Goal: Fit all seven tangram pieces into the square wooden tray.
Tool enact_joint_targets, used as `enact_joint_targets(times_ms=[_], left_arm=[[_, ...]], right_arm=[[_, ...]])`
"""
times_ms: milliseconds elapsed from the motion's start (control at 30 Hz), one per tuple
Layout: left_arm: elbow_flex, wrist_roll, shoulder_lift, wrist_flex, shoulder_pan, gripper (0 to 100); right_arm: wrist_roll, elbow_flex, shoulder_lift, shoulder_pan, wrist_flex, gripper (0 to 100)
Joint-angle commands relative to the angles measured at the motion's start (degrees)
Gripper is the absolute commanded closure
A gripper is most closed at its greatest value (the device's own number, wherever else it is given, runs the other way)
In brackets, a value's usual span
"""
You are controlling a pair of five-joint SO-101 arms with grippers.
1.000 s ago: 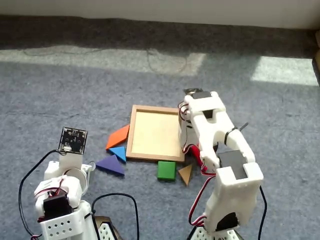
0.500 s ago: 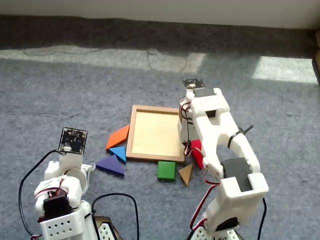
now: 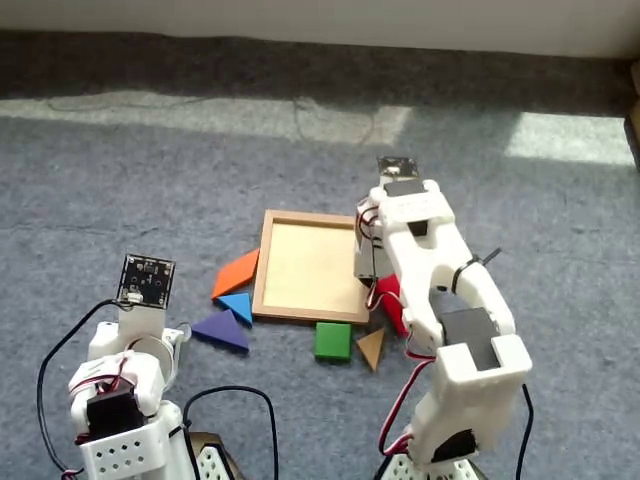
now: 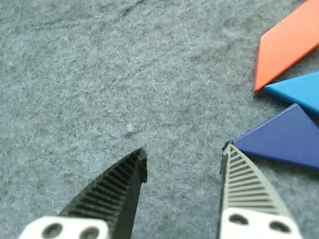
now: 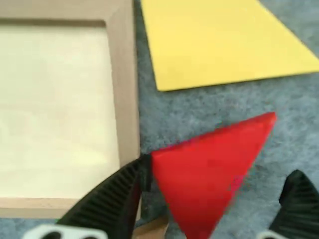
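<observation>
The left arm [image 3: 125, 390] sits folded at 7 o'clock on the desk. Its end effector [image 4: 184, 149] gapes wide over bare grey carpet, one fingertip just beside a corner of the dark blue triangle [image 3: 222, 331]. At that triangle's 1 o'clock lie a small light blue triangle [image 3: 237, 305] and an orange parallelogram [image 3: 237, 272], both close to the 9 o'clock side of the square wooden tray [image 3: 262, 270]. All visible pieces lie outside the tray. A green square [image 3: 332, 341] lies at its 6 o'clock and a tan triangle [image 3: 372, 348] at 5 o'clock. The right arm [image 3: 440, 290] stretches along the tray's 3 o'clock edge and covers most of the red triangle [image 3: 390, 300]. The right end effector [image 5: 220, 171] is spread wide astride that triangle, one finger between its edge and the tray frame. A yellow piece [image 5: 219, 40] lies beyond, cut off by the wrist view's edge.
</observation>
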Motion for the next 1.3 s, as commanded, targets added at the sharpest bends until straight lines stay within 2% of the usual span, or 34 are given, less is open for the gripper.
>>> enact_joint_targets(times_ms=[0, 133, 400, 667, 1000, 1133, 1267], left_arm=[[-0.13, -0.09, -1.98, -0.44, -0.84, 75], [-0.13, -0.09, -1.98, -0.44, -0.84, 75], [-0.13, -0.09, -1.98, -0.44, -0.84, 75], [-0.13, -0.18, -1.98, -0.44, -0.84, 75], [-0.13, -0.18, -1.98, -0.44, -0.84, 75], [-0.13, -0.18, -1.98, -0.44, -0.84, 75], [-0.13, -0.18, -1.98, -0.44, -0.84, 75]], right_arm=[[-0.26, -0.48, 2.95, 0.66, -0.22, 60.8], [-0.18, -1.1, 3.03, 0.48, 3.3, 61.9], [3.6, -0.92, 3.21, 0.66, 3.74, 81.5], [4.04, -3.21, 1.54, 2.07, 6.99, 82.9], [4.13, -5.05, -12.7, -1.36, 8.04, 82.9], [4.04, -5.32, -10.95, -4.79, 7.78, 82.9], [3.96, -5.05, -8.13, -4.35, 8.13, 82.5]])
